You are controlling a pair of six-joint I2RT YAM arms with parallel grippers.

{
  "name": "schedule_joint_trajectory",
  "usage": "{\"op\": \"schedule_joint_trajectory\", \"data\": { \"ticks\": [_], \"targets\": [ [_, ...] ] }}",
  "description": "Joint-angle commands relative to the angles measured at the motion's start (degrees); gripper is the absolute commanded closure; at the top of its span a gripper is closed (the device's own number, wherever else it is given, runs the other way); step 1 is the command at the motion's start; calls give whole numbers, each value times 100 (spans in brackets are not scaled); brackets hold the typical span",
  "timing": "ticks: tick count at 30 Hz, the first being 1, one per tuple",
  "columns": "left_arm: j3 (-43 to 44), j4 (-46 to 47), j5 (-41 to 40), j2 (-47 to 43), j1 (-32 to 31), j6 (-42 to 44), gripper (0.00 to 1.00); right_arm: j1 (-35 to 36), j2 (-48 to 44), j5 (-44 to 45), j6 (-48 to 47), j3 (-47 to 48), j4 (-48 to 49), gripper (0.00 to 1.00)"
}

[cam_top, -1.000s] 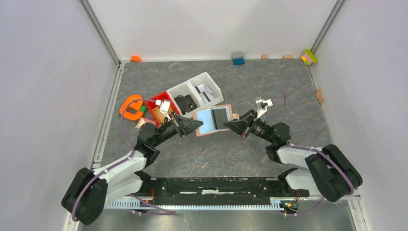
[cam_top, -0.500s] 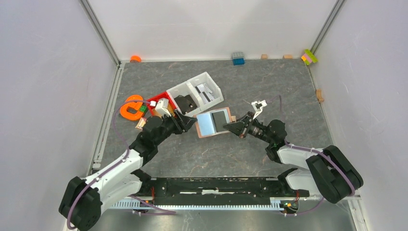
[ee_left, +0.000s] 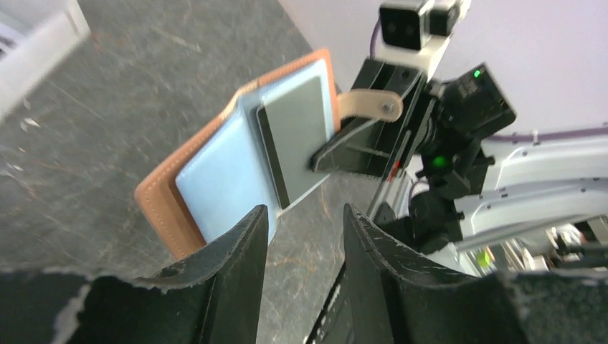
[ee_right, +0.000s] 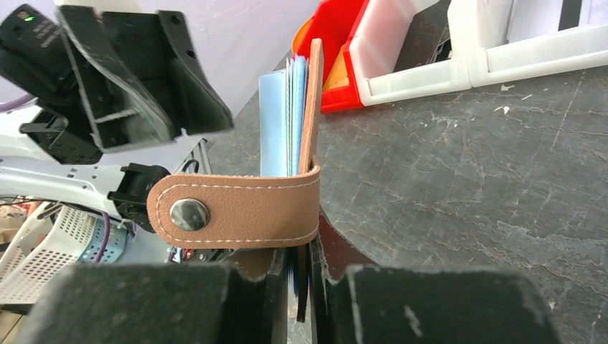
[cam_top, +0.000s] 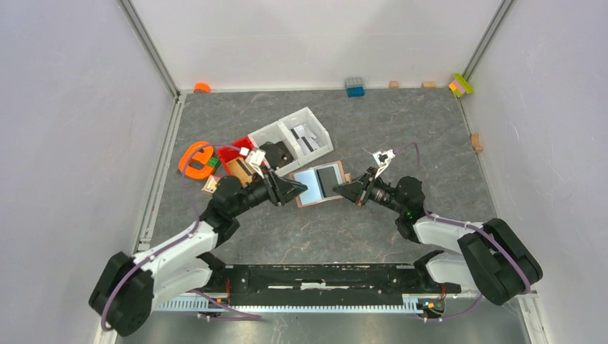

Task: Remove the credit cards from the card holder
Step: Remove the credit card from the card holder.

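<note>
The tan-brown card holder (cam_top: 320, 184) is open and held up off the table. It shows a pale blue-grey inner leaf (ee_left: 219, 172) and a grey card (ee_left: 297, 132) in a pocket. An orange-yellow card shows in the red bin. My right gripper (cam_top: 350, 190) is shut on the holder's right edge, just below the closing tab (ee_right: 236, 208); the right wrist view (ee_right: 307, 276) shows the holder edge-on between the jaws. My left gripper (cam_top: 300, 190) is open and empty at the holder's left edge, and the left wrist view (ee_left: 301, 215) shows one fingertip just in front of the blue leaf.
A red bin (cam_top: 231, 159) and white divided bins (cam_top: 290, 136) stand just behind the holder. An orange ring (cam_top: 193, 158) lies at the left. A blue brick (cam_top: 354, 87) and small tan blocks (cam_top: 475, 142) lie along the far and right edges.
My left gripper drew back from the holder and turned, then came forward again to its left edge. The right gripper kept hold, and the holder shifted slightly down.
</note>
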Motion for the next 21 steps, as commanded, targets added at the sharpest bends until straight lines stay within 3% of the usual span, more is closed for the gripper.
{"op": "schedule_joint_trajectory", "data": {
  "ticks": [1, 8, 21],
  "targets": [
    [422, 468, 688, 764, -186, 47, 51, 13, 82, -263, 181, 239, 731, 100],
    [650, 901, 1214, 1602, -215, -303, 54, 41, 346, -627, 649, 214, 1561, 100],
    [670, 920, 1322, 1606, -218, -337, 62, 190, 811, -1131, 1376, 353, 2628, 100]
  ]
}}
